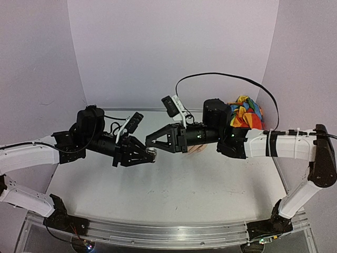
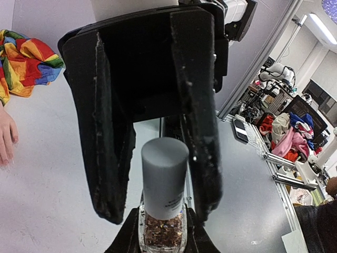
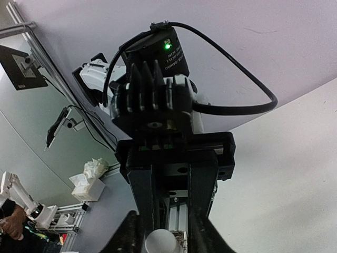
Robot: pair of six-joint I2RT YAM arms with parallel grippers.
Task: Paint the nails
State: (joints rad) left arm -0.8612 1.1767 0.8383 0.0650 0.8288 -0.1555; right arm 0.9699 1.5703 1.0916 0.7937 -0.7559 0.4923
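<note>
Nails: the nails (image 2: 7, 157) are sitting at the fingertips of the mannequin hand (image 1: 197, 149), which is lying on the desk (image 1: 174, 200) right of centre, partly under the right arm. They are well apart from both pincers.
Sleeve: the rainbow sleeve (image 1: 247, 113) is bunching at the far right, behind the hand.
Left pincer: the left pincer (image 1: 147, 156) is clamping the polish bottle (image 2: 162, 232) by its glass body and holding it above the desk, left of centre.
Right pincer: the right pincer (image 1: 154, 144) is flanking the pale cap (image 2: 164, 168), one finger on each side and close to it. Whether the fingers are already pressing on the cap cannot be told.
Handling, bottle: it is looking small, light, smooth and breakable. The body grip is suiting it, and the cap is best taken square on its sides, low enough not to slip off while twisting.
Handling, nails: they are looking tiny and rigid on a light hand that is probably sliding easily. Only a gentle brush touch is fitting, with no pinching.
Step in hand: uncapping is seemingly being set up, and no nail is painted yet.
</note>
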